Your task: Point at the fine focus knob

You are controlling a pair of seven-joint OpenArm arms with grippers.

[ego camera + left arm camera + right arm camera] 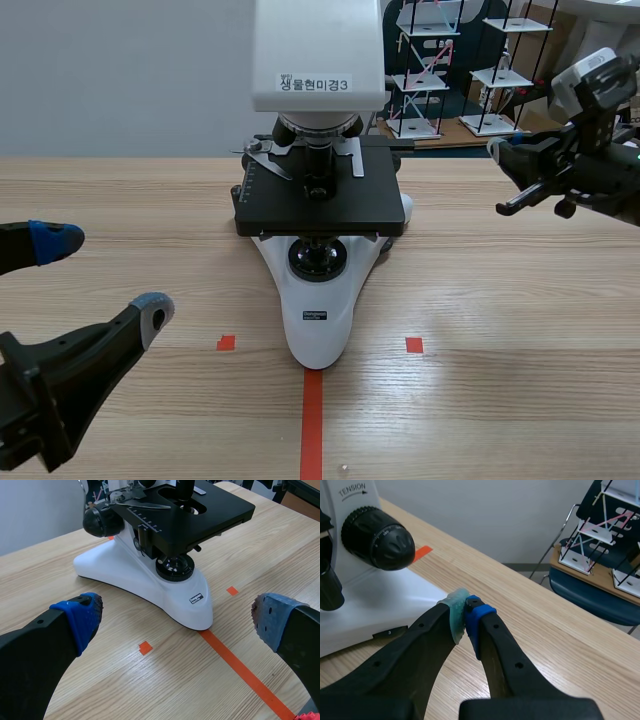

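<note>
- Right wrist view: the right jaws are closed on nothing. The grey-green pad (pixel 452 616) and the blue pad (pixel 479 616) press together into a single tip, which suits pointing.
- The microscope (pixel 318 250) stands in the middle of the surface (pixel 500 310), its base over the tape line.
- A black focus knob (pixel 375 537) juts from the white body below the word TENSION. It lies ahead of the right jaws and off to one side, clearly apart from them.
- I take the fine focus knob (pixel 399 542) to be the smaller outer end of that stack, with the wider ribbed ring behind it as the coarse one.
- The left jaws are wide open and low at the near left of the surface, with the microscope base ahead of them. A twin knob (pixel 102 521) shows on that side.
- The right arm looks the better choice, being closed already and nearer its knob.
- To do it well, bring the closed tip in along the knob's axis and aim at the outer cap, not the ring.
- Stop just short of it or at the lightest touch, so nothing turns and the stage (pixel 320 205) is not nudged.
</note>
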